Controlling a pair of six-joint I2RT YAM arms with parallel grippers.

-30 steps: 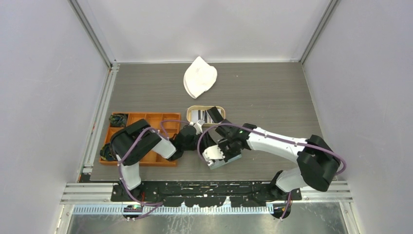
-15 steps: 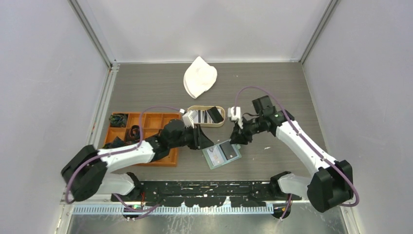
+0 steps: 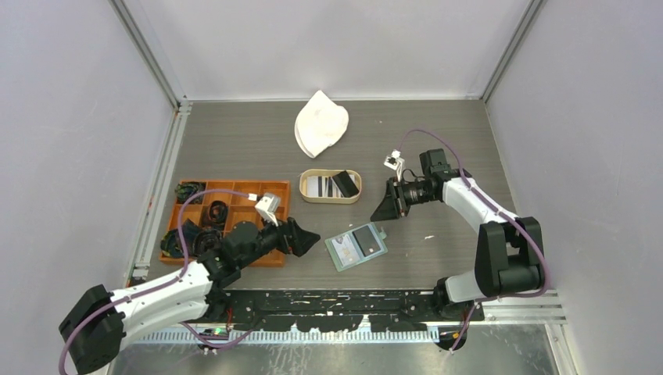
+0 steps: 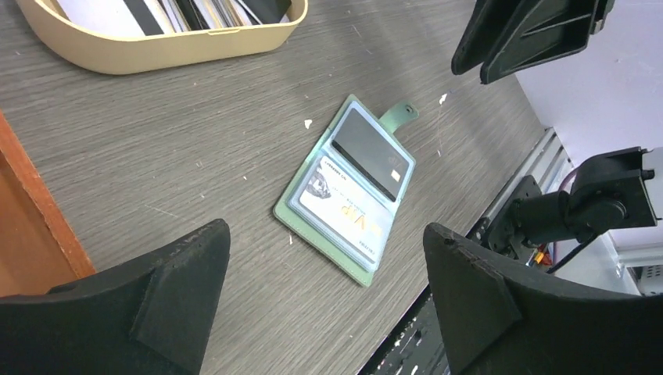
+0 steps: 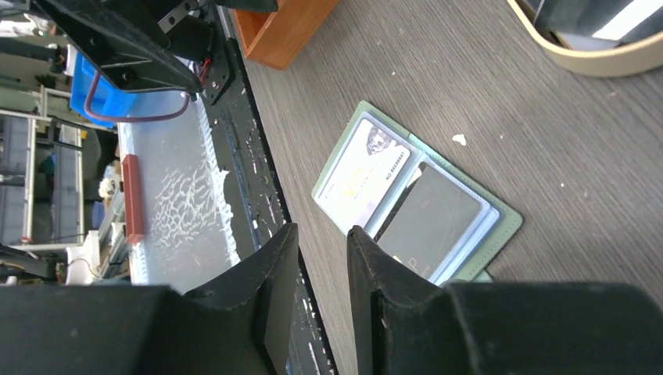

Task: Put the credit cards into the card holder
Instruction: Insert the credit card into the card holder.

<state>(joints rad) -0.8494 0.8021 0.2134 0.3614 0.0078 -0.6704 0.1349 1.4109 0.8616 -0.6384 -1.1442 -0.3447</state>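
Note:
The sage-green card holder lies open on the table near the front edge. A black credit card and a white printed one sit in its clear pockets, and its snap tab points away. More credit cards lie in the oval tan tray. My left gripper hovers left of the holder, jaws wide open and empty. My right gripper hangs to the holder's back right, jaws a little apart with nothing between them.
An orange compartmented tray holding dark small items stands at the left, close to my left arm. A white crumpled object lies at the back. The table's front edge and the black mounting rail run just below the holder.
Both arms have drawn away from the holder, the left back toward its base, the right up and to the right. The left jaws opened wide; the right jaws parted slightly.

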